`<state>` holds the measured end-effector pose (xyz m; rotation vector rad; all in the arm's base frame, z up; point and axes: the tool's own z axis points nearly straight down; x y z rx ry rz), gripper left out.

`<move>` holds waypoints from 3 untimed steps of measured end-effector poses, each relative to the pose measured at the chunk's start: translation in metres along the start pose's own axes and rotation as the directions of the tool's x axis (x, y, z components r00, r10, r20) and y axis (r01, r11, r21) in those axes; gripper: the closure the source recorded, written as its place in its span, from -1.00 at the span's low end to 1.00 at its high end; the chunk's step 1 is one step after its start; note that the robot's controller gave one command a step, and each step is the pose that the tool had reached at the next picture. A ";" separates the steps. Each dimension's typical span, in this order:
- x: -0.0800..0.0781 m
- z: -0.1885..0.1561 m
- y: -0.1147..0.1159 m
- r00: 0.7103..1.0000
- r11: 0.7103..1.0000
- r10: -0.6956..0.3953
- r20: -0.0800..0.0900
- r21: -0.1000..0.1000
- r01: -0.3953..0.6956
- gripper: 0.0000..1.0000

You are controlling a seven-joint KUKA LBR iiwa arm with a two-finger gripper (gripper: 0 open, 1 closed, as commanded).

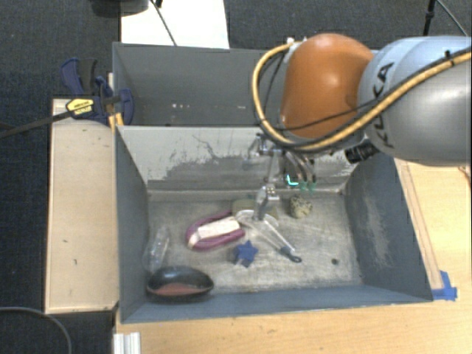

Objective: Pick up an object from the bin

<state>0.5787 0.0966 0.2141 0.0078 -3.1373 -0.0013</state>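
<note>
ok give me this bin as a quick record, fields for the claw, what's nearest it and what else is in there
claw: low over the middle of the grey bin, near its back wall
nearest: pale round thing at its view-left; clear-handled tool slanted just in front; beige lump at its view-right
others: purple-and-white oblong thing left of centre; small blue piece; black-and-red oval thing front left corner; clear plastic piece by left wall
grasp: cannot tell
</note>
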 end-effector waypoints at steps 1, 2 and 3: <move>0.012 0.144 0.056 0.988 0.988 -0.156 0.008 -0.001 0.156 -1.00; 0.010 0.139 0.055 0.989 0.989 -0.149 0.015 -0.001 0.149 1.00; 0.005 -0.042 0.057 0.959 0.959 -0.284 0.014 0.002 0.284 1.00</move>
